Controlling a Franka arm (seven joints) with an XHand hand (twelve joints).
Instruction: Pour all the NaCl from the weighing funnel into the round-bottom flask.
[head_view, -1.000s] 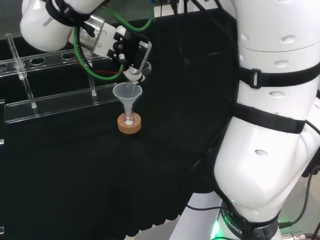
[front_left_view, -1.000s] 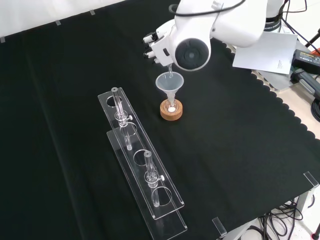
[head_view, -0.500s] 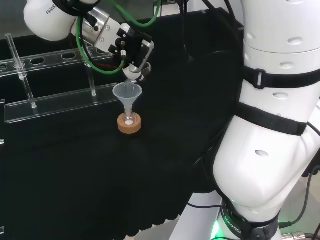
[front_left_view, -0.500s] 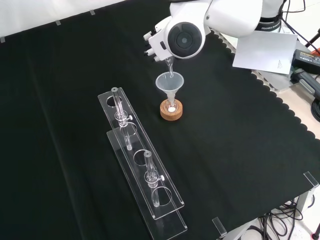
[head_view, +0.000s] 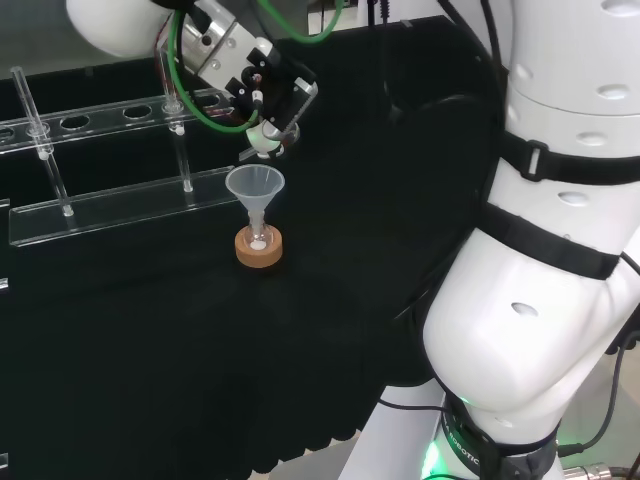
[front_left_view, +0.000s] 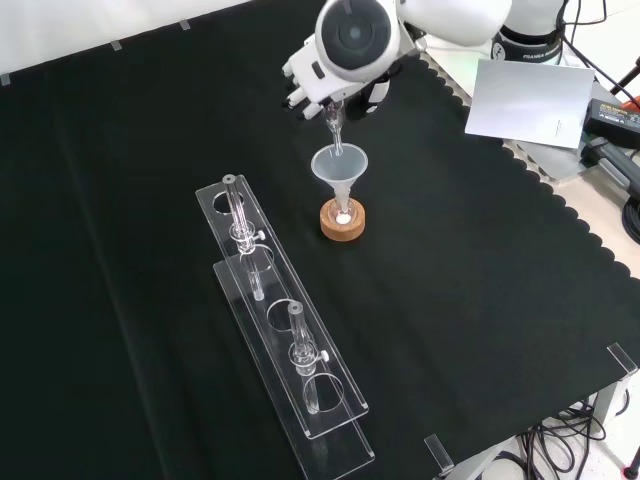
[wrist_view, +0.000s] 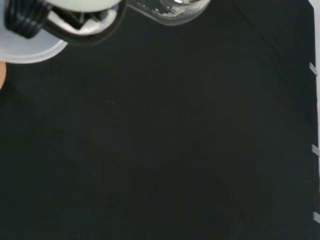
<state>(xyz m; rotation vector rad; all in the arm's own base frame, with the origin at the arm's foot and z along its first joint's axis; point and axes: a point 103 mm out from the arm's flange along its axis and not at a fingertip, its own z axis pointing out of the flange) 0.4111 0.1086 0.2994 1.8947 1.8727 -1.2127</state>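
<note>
1. The hand (head_view: 262, 88) is hanging above the middle of the desk (front_left_view: 480, 300), which is covered in black cloth, closer to its far edge in the front view.
2. Its fingers are curling round a small clear piece, the weighing funnel (front_left_view: 331, 124), and pinching it; the hand is closed on it and the piece is tilting with its narrow end pointing down.
3. In the front view the lower tip of the weighing funnel is hanging just above the mouth of a clear filter funnel (front_left_view: 340, 166), apart from its rim; in the head view the filter funnel (head_view: 255, 186) is sitting right under the hand.
4. The filter funnel's stem is standing in the neck of the round-bottom flask (head_view: 259, 240), which is resting on a cork ring (front_left_view: 342, 222) near the middle of the desk.
5. A small white heap is showing inside the flask, at the foot of the stem.
6. A clear rack (front_left_view: 285, 345) holding glass tubes is lying on the desk just beside the cork ring, toward the near left corner in the front view.
7. In the wrist view a blurred part of the hand (wrist_view: 75, 15) and a clear glass edge are showing against the black cloth.
</note>
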